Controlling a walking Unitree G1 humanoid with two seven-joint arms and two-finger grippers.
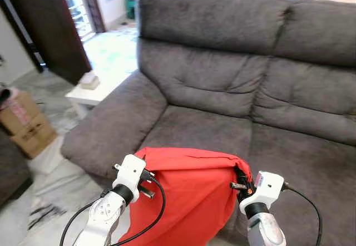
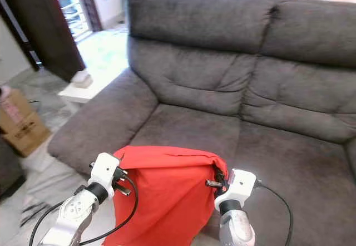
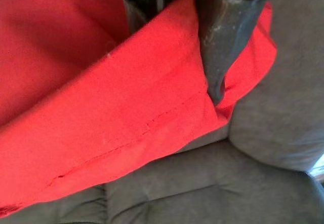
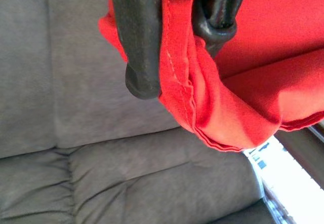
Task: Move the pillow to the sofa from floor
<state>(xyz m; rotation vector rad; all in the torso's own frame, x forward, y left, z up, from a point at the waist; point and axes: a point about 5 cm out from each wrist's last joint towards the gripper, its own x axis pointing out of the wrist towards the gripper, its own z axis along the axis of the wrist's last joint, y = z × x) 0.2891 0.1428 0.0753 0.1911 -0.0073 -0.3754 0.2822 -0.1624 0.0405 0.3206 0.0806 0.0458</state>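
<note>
Both grippers — left gripper point(image 1: 146, 175), right gripper point(image 1: 240, 180) — clamp the top corners of the soft red fabric pillow point(image 1: 189, 198), hanging before the grey suede sofa's point(image 1: 233, 90) bare front seat edge.

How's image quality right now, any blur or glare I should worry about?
Left eye view: sofa fairly sharp, window area behind it blown out. Left wrist view: red pillow soft, left tool close and blurred. Right wrist view: right tool shut on the seam, bright glare in one corner.
</note>
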